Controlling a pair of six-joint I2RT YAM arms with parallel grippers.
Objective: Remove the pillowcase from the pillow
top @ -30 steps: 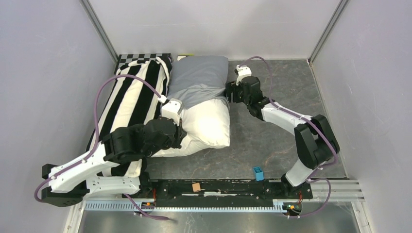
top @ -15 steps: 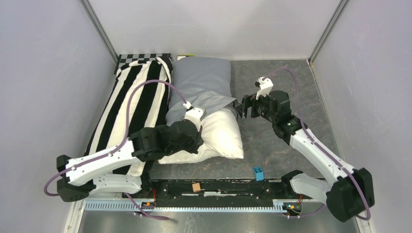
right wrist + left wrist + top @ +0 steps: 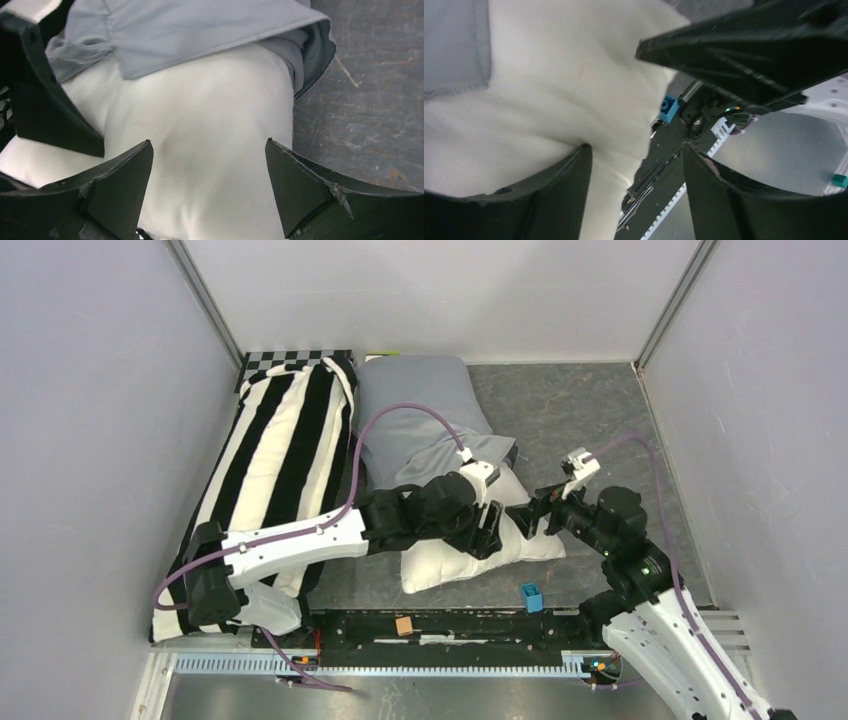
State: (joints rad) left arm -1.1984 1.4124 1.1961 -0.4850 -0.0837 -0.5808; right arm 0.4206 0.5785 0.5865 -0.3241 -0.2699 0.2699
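- Pillow (image 3: 445,565) — plump, plain white — lies on the tabletop (image 3: 590,410), long axis running far-left to near-right, bare end nearest
- Pillowcase (image 3: 415,415), wrinkled blue-grey, covers its far part
- Left fingers (image 3: 549,200) spread, one touching the pillow; right fingers (image 3: 300,190) spread wide above it

Soft even light, faint shadows; wrist views blur close up, the pillow (image 3: 200,125) glaring white.
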